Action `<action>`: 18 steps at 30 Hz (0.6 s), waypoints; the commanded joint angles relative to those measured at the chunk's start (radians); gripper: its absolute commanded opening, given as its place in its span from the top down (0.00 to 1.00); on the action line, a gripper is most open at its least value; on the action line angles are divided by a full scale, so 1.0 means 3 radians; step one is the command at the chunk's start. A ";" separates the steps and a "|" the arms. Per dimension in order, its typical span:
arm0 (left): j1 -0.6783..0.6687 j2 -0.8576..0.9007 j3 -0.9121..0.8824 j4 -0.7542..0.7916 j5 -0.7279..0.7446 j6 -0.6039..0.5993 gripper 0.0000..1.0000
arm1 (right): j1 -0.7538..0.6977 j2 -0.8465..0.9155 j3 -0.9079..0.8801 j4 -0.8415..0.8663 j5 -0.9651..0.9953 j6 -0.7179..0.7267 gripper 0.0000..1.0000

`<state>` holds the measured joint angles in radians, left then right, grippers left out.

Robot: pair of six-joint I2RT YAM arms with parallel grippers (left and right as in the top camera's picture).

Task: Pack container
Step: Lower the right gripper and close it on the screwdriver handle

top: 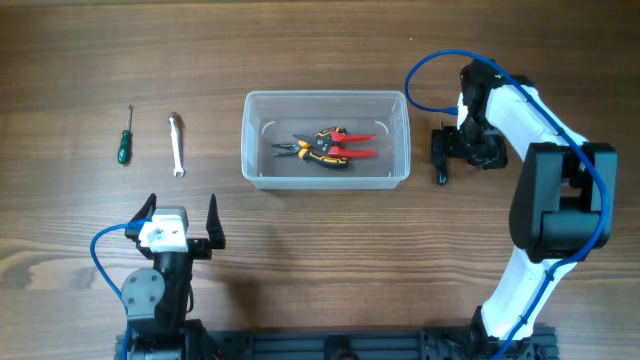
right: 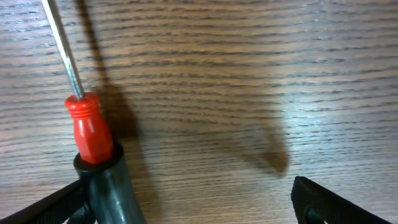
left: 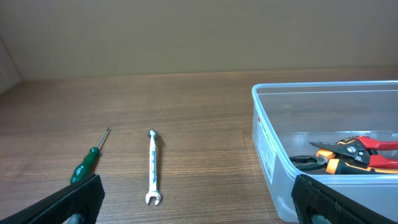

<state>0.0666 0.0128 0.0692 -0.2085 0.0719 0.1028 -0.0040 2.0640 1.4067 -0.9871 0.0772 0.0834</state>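
The container (top: 258, 140), a clear plastic bin, stands mid-table and holds red-handled pliers (top: 352, 146) and orange-and-black pliers (top: 318, 148). The left wrist view shows the container (left: 267, 143) at its right with the pliers (left: 360, 149) inside. My left gripper (top: 181, 222) (left: 199, 198) hangs open near the front edge, nothing between its fingers. My right gripper (top: 441, 156) (right: 189, 202) is open just right of the container, low over the table. A screwdriver (right: 93, 140) with a red-and-black handle lies against its left finger (right: 59, 205), not clamped.
A green-handled screwdriver (top: 124, 138) (left: 87, 163) and a small silver wrench (top: 176, 144) (left: 152, 167) lie side by side on the wooden table (top: 330, 250), left of the container. A blue cable loops over each arm.
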 commanded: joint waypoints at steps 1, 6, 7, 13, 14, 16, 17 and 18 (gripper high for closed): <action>-0.0017 -0.0027 -0.0020 0.0009 -0.0033 -0.0032 0.00 | -0.0023 0.0083 -0.0034 -0.0005 0.0172 -0.0053 0.02; -0.0017 -0.0027 -0.0020 0.0009 -0.0033 -0.0032 0.00 | -0.0099 0.0083 -0.0034 -0.0008 0.0156 -0.0097 0.02; -0.0017 -0.0027 -0.0020 0.0009 -0.0033 -0.0033 0.00 | -0.0116 0.0083 -0.0034 -0.0009 0.0155 -0.0131 0.02; -0.0017 -0.0027 -0.0020 0.0009 -0.0033 -0.0032 0.00 | -0.0145 0.0083 -0.0034 -0.0009 0.0066 -0.0317 0.14; -0.0017 -0.0027 -0.0020 0.0009 -0.0033 -0.0032 0.00 | -0.0145 0.0083 -0.0034 -0.0004 0.0066 -0.0315 0.18; -0.0017 -0.0027 -0.0020 0.0009 -0.0033 -0.0032 0.00 | -0.0145 0.0083 -0.0034 0.0001 0.0066 -0.0320 0.23; -0.0017 -0.0027 -0.0020 0.0009 -0.0033 -0.0032 0.00 | -0.0145 0.0083 -0.0034 0.0003 0.0066 -0.0351 0.26; -0.0017 -0.0027 -0.0020 0.0009 -0.0033 -0.0032 0.00 | -0.0145 0.0083 -0.0034 0.0003 0.0067 -0.0357 0.29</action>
<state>0.0666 0.0128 0.0692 -0.2085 0.0719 0.1032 -0.0460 2.0647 1.4067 -0.9867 0.0872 0.0013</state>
